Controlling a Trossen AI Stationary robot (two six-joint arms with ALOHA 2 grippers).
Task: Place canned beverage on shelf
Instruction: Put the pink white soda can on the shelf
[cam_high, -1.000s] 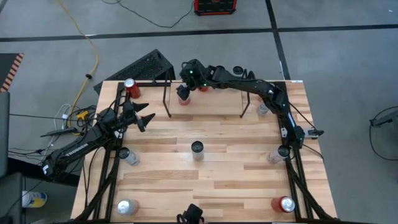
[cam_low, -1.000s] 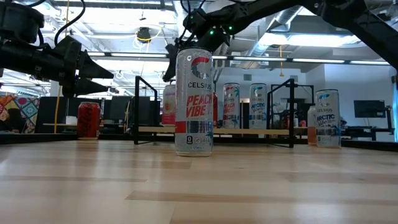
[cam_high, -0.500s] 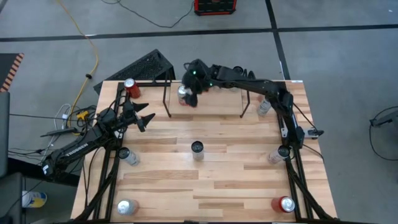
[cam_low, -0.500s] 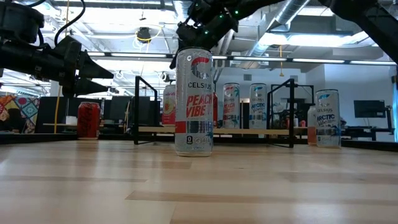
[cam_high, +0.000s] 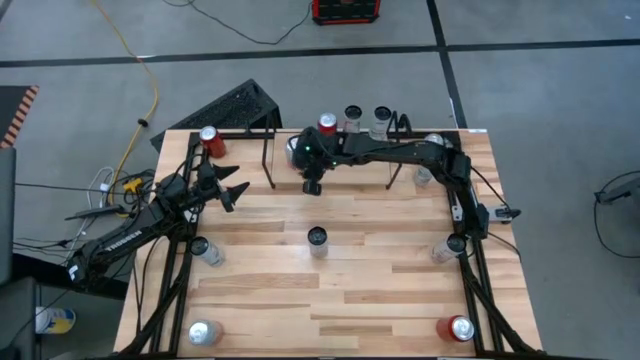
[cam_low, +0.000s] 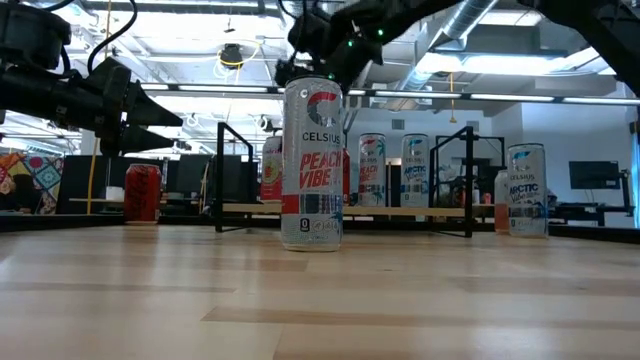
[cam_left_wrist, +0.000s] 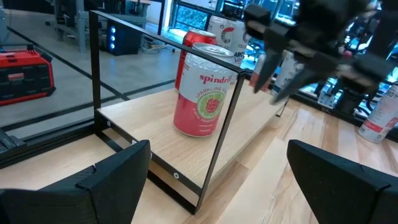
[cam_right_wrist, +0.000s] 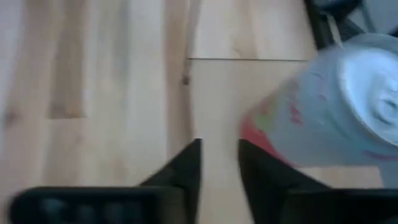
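Observation:
The shelf (cam_high: 360, 178), black rod uprights with a light wood board (cam_left_wrist: 155, 130), stands at the table's far edge. A red Spindrift can (cam_left_wrist: 205, 93) stands upright on its base at the board's left end; it also shows in the high view (cam_high: 293, 148) and the right wrist view (cam_right_wrist: 323, 106). Three more cans (cam_high: 352, 116) stand farther right on the shelf. My right gripper (cam_high: 312, 185) hovers just in front of the red can, open and empty, its fingers a narrow gap apart (cam_right_wrist: 219, 165). My left gripper (cam_high: 235, 190) waits open at the table's left side.
A tall Celsius can (cam_high: 317, 238) stands in the table's middle, close in the low view (cam_low: 312, 165). Single cans stand near the corners and sides (cam_high: 203, 250) (cam_high: 203, 332) (cam_high: 458, 327) (cam_high: 445, 248) (cam_high: 209, 138). Black tubular rails (cam_high: 180, 270) run along both sides.
My right gripper has drawn back from above the shelf's left end toward the table's near edge, leaving the red can standing on the board. The can's top, hidden under the gripper before, now shows beside it.

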